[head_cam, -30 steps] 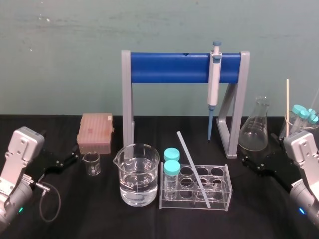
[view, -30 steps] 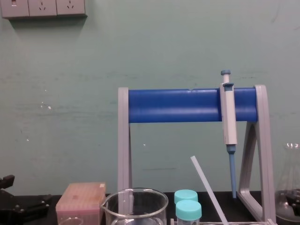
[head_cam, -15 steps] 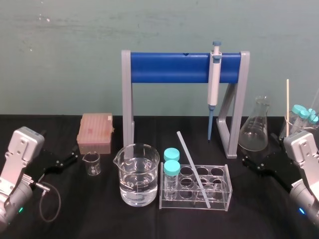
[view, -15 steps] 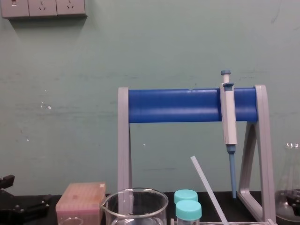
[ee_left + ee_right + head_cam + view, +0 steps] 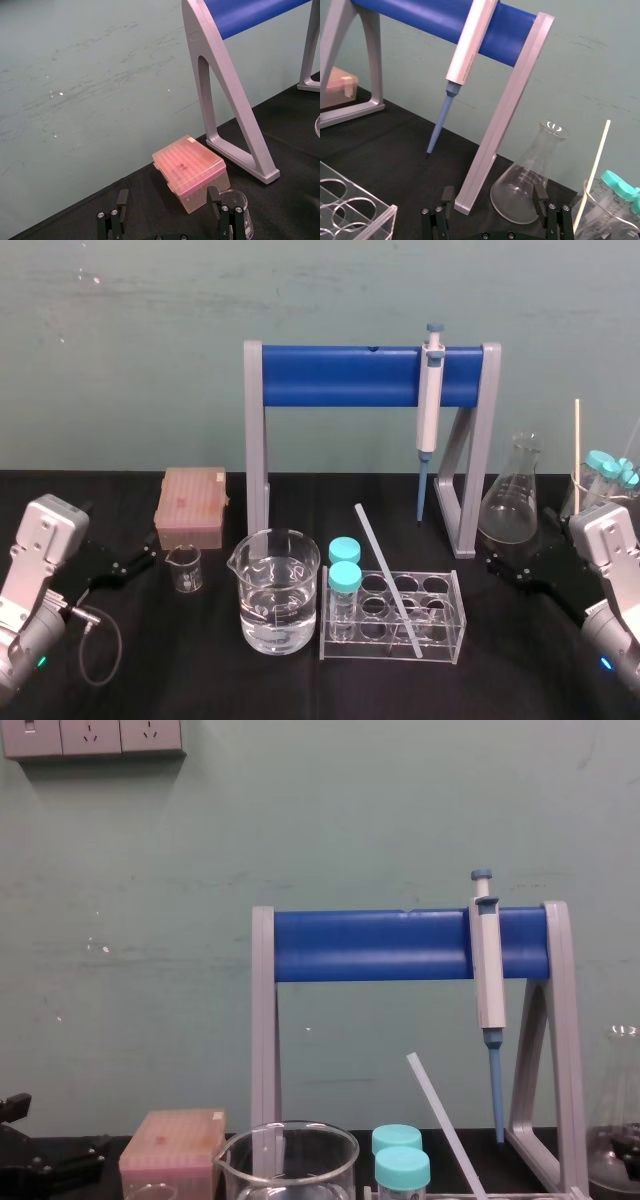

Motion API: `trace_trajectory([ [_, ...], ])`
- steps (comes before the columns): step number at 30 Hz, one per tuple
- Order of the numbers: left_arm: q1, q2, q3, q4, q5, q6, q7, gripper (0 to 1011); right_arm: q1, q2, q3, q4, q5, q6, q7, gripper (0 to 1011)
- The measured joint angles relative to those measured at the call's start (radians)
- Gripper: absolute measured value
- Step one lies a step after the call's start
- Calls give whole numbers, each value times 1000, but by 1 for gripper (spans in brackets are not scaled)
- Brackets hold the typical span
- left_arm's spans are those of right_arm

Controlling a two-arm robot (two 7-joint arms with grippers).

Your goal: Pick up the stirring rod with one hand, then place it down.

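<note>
The stirring rod (image 5: 385,575) is a thin whitish rod that leans in the clear tube rack (image 5: 460,612), with its upper end tilted toward the back left. It also rises above the rack in the chest view (image 5: 445,1125). My left gripper (image 5: 135,562) rests open at the table's left side, far from the rod. The left wrist view has its fingers (image 5: 122,196) spread apart with nothing between them. My right gripper (image 5: 510,565) rests open at the right, in front of the flask, to the right of the rack. Its fingers (image 5: 540,192) stand wide apart and hold nothing.
A grey-and-blue stand (image 5: 340,377) carries a pipette (image 5: 430,405) behind the rack. A water-filled beaker (image 5: 277,605) and two teal-capped vials (image 5: 344,575) sit left of the rod. A small beaker (image 5: 184,568), a pink tip box (image 5: 192,505) and a flask (image 5: 512,505) flank them.
</note>
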Motion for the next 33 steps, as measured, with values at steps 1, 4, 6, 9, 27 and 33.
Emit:
trace_trajectory([
  [1, 0, 0, 0, 0, 0, 0, 0, 1000, 0, 0, 3, 0, -1, 2, 1, 1000],
  [4, 0, 0, 0, 0, 0, 0, 0, 1000, 0, 0, 18, -5, 6, 9, 16, 1000],
  [6, 0, 0, 0, 0, 0, 0, 0, 1000, 2, 0, 31, -19, 32, 17, 49, 1000],
  [9, 0, 0, 0, 0, 0, 0, 0, 1000, 6, -1, 54, -54, 105, 55, 119, 1000],
  [27, 0, 0, 0, 0, 0, 0, 0, 1000, 95, -29, 14, -150, 348, 258, 541, 1000],
  [33, 0, 0, 0, 0, 0, 0, 0, 1000, 136, -42, -27, -111, 327, 275, 568, 1000],
])
